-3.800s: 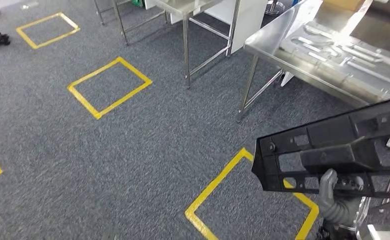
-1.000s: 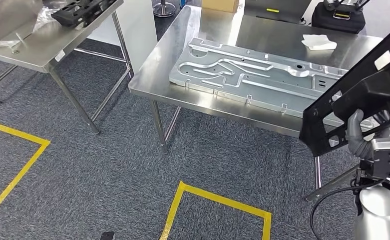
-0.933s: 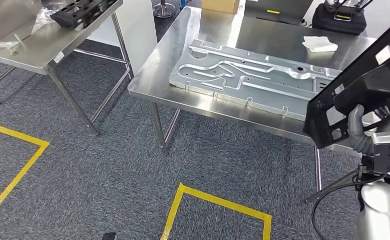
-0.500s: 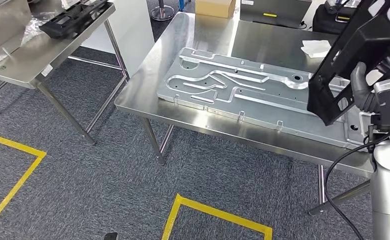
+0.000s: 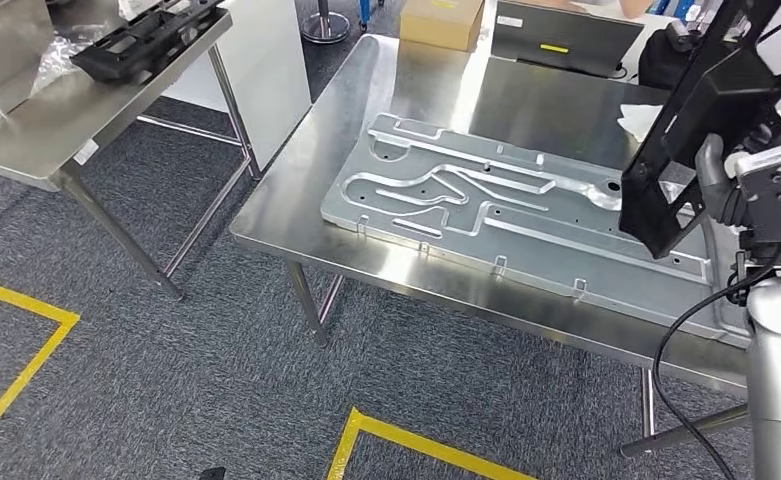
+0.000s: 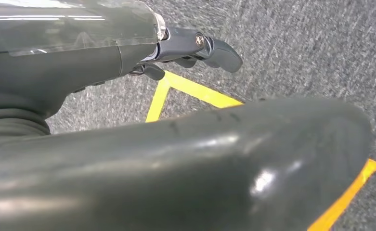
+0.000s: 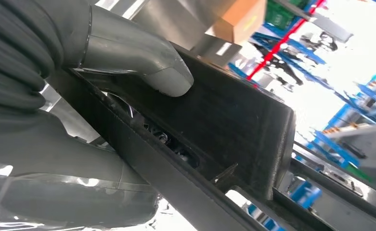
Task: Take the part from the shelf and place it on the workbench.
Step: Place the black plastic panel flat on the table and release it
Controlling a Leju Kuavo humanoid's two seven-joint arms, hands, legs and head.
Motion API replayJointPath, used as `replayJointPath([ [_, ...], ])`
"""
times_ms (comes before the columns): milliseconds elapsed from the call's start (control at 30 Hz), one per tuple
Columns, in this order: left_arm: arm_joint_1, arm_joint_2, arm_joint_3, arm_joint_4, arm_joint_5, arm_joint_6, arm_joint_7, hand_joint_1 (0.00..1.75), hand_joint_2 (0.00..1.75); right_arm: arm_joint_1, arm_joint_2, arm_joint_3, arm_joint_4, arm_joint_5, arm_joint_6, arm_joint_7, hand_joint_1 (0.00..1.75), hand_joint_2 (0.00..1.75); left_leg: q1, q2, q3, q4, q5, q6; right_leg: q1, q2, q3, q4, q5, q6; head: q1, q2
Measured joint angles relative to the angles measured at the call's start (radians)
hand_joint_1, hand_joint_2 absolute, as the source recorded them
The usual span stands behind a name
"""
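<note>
My right hand [image 5: 723, 186] grips a long black plastic frame part [image 5: 704, 108], tilted steeply upward at the right of the head view. The part hangs above the right end of the steel workbench [image 5: 296, 205], over a large pressed metal plate [image 5: 486, 200] that lies flat on it. In the right wrist view the grey thumb [image 7: 142, 55] presses on the black part [image 7: 234, 120]. My left hand [image 6: 190, 45] hangs over the grey carpet, fingers apart and holding nothing.
A second steel table [image 5: 56, 110] at the left carries another black part [image 5: 141, 38]. A cardboard box [image 5: 442, 20], a grey case [image 5: 566, 40] and a white cloth [image 5: 644, 120] sit at the workbench's far side. Yellow tape [image 5: 406, 440] marks the carpet.
The whole view has swung from open floor to the workbench, which is now closer. The black part in my right hand has risen and tipped more upright over the bench's right end.
</note>
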Motion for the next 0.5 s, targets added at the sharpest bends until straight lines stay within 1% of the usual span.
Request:
replayJointPath([
  [167,-0.002,0.0,0.004,0.0,0.0,-0.002,-0.002,0.0,0.0,-0.058,0.0,0.045,0.092,0.101,-0.015,0.052,1.75,1.75,-0.006,0.0,-0.003,0.002,-0.011,0.016,-0.005,-0.001,0.017,-0.033,-0.019,0.019,0.0,0.0],
  [267,-0.002,0.0,0.005,0.0,0.0,-0.002,-0.004,0.0,0.0,-0.093,0.0,0.066,0.152,0.134,-0.025,0.059,1.75,1.75,-0.01,0.0,-0.004,0.005,-0.015,0.026,-0.009,-0.002,0.02,-0.036,-0.022,0.027,0.0,0.0],
  [333,-0.003,0.0,0.006,0.0,-0.001,-0.002,-0.004,0.0,0.0,-0.115,0.001,0.078,0.178,0.164,-0.032,0.063,1.75,1.75,-0.007,0.001,0.002,-0.001,-0.014,0.034,-0.011,-0.003,0.019,-0.027,-0.029,0.034,0.0,0.0],
  [367,-0.003,0.0,0.006,0.0,-0.002,-0.003,-0.004,0.0,0.0,-0.132,0.001,0.084,0.193,0.191,-0.04,0.066,1.75,1.75,-0.005,0.001,0.005,-0.005,-0.013,0.038,-0.011,-0.003,0.007,-0.001,-0.043,0.036,0.0,0.0],
  [400,-0.004,0.0,0.006,0.0,-0.004,-0.003,-0.004,0.0,0.0,-0.153,0.002,0.092,0.214,0.23,-0.051,0.071,1.75,1.75,-0.003,0.001,0.008,-0.009,-0.012,0.041,-0.012,-0.004,-0.017,0.044,-0.063,0.037,0.0,0.0],
  [433,-0.005,0.0,0.006,0.0,-0.005,-0.004,-0.005,0.0,0.0,-0.174,0.003,0.103,0.239,0.278,-0.065,0.077,1.75,1.75,-0.002,0.001,0.01,-0.009,-0.013,0.043,-0.013,-0.004,-0.054,0.112,-0.09,0.037,0.0,0.0],
  [467,-0.006,0.0,0.006,0.0,-0.006,-0.005,-0.005,0.0,0.0,-0.196,0.005,0.114,0.27,0.333,-0.078,0.085,1.75,1.75,-0.002,0.001,0.01,-0.009,-0.013,0.044,-0.013,-0.004,-0.1,0.188,-0.114,0.037,0.0,0.0],
  [500,-0.006,0.0,0.006,0.0,-0.007,-0.006,-0.005,0.0,0.0,-0.217,0.009,0.127,0.305,0.393,-0.087,0.095,1.75,1.75,-0.003,0.001,0.012,-0.008,-0.015,0.044,-0.013,-0.004,-0.142,0.25,-0.125,0.036,0.0,0.0],
])
